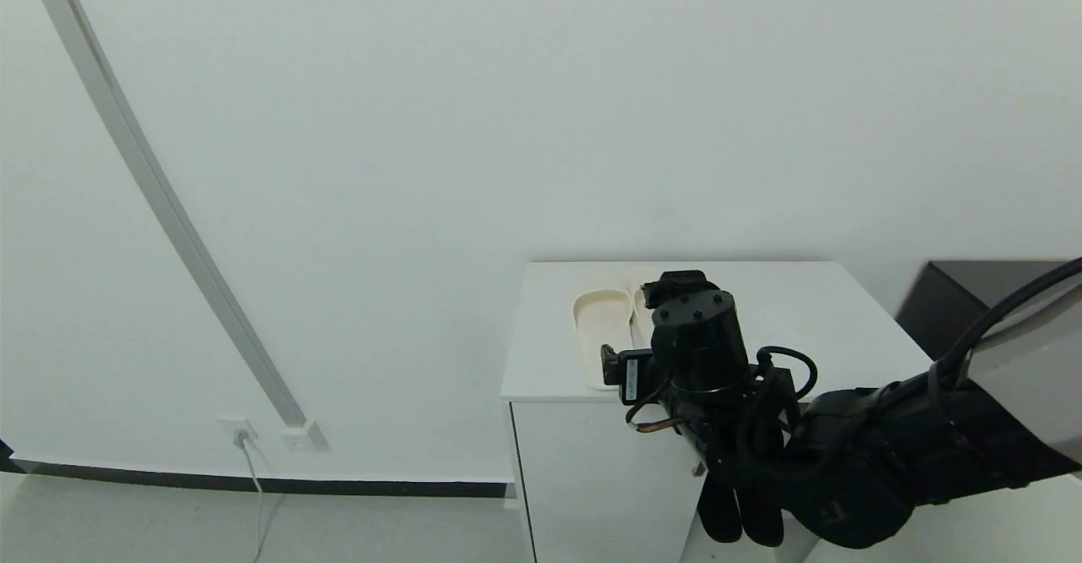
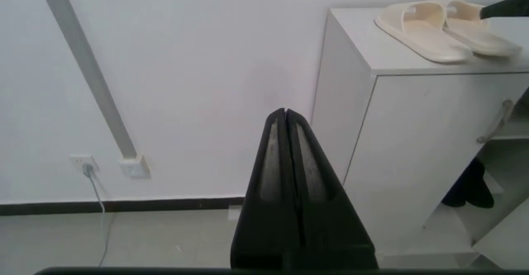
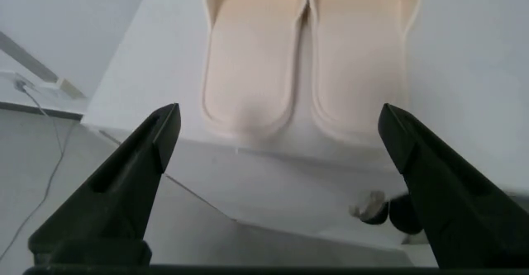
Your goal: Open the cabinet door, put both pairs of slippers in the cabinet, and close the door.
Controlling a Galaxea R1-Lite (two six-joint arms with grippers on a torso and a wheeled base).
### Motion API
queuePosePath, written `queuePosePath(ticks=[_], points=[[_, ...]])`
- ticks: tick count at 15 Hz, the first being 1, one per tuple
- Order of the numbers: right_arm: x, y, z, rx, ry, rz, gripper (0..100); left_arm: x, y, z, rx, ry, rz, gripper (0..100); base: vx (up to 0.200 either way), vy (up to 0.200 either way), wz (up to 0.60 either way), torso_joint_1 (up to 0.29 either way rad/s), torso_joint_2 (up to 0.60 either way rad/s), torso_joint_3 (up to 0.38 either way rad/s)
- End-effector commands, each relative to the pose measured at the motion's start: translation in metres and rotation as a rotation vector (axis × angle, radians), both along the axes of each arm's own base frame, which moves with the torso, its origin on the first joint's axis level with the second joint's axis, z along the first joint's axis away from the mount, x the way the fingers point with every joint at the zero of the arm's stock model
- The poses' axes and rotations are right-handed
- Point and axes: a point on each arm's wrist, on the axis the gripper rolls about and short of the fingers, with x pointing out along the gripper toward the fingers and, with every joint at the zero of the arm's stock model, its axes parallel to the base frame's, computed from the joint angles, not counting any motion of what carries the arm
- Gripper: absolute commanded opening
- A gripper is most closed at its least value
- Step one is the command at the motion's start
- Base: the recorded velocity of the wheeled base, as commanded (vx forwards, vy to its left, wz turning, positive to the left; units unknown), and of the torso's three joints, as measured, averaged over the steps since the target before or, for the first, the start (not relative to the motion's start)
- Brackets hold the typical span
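Slippers [image 3: 248, 60] atop cabinet [image 1: 786, 309], right tool [image 3: 279, 118] spread wide

Pale cream slippers [image 1: 602, 330], white cabinet [image 1: 592, 478] (both plain)

Looks like a bare test room mocked up as a home entryway. Plain white wall [image 1: 423, 123], surface cable duct [image 1: 156, 183] running down to wall sockets [image 1: 237, 428], dark skirting [image 1: 338, 487], grey floor [image 1: 127, 521]. Homely bit in front of me: white shoe cabinet [image 1: 592, 478] with cream slippers [image 1: 602, 326] on top.
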Motion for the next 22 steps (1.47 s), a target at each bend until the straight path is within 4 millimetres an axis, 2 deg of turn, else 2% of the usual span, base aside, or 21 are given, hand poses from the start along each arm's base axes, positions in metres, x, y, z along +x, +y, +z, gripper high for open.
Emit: queuePosePath(ticks=[1,5,10,18,22], points=[[0.001,0.001,-0.007,-0.013,0.015,0.001,100,0.000,0.000,0.000,0.000,0.000,0.000,0,0.200,0.000,0.00,0.017,0.00,0.002],[0.005,0.004,-0.024,-0.024,0.025,0.001,100,0.000,0.000,0.000,-0.002,-0.002,0.000,0,0.150,0.000,0.00,0.003,0.00,0.001],[0.033,0.003,-0.035,-0.021,0.007,-0.007,100,0.000,0.000,0.000,-0.002,0.000,0.001,0,0.000,0.000,0.00,0.000,0.00,0.000],[0.075,0.019,-0.054,-0.039,-0.057,-0.016,100,0.000,0.000,0.000,-0.002,0.000,0.001,0,0.000,0.000,0.00,0.000,0.00,0.000],[0.085,0.020,-0.055,-0.046,-0.074,-0.024,100,0.000,0.000,0.000,-0.003,0.000,0.001,0,0.000,0.000,0.00,0.000,0.00,0.000]])
